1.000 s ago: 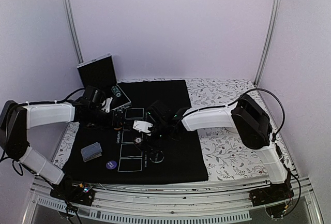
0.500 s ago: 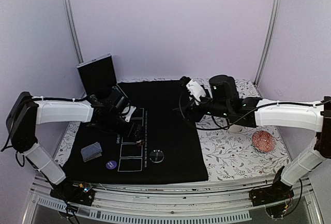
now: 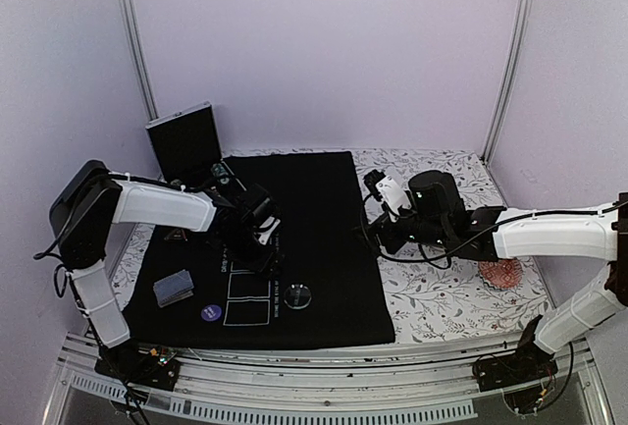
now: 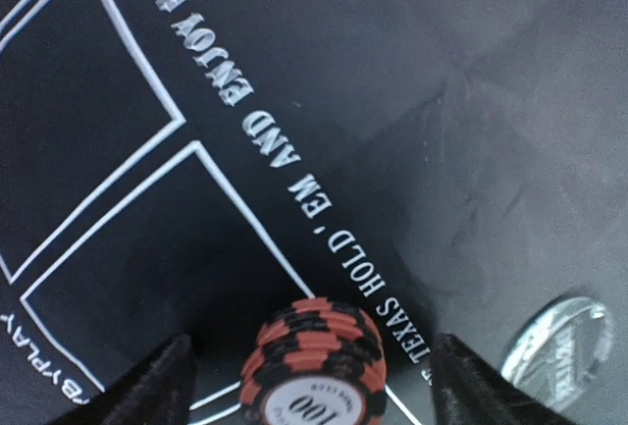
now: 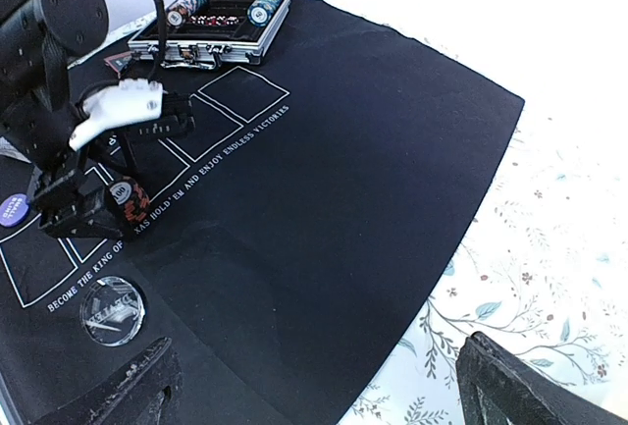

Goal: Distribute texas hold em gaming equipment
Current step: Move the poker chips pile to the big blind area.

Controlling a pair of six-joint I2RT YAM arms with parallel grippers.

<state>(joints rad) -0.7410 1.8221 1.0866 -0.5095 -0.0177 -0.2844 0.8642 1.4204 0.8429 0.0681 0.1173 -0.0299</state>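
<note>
Chips [image 4: 312, 371] are sitting stacked in the mat's [image 4: 442, 101] left half between the left gripper's [image 4: 312, 339] spread, empty fingers [image 4: 147, 391], which should be rising straight clear; right gripper [image 5: 316, 346] is hanging open, empty.

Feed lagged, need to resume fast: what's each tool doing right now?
Left tool: open, straddling the red-and-black poker chip stack, not gripping it.
Right tool: open, empty.
</note>
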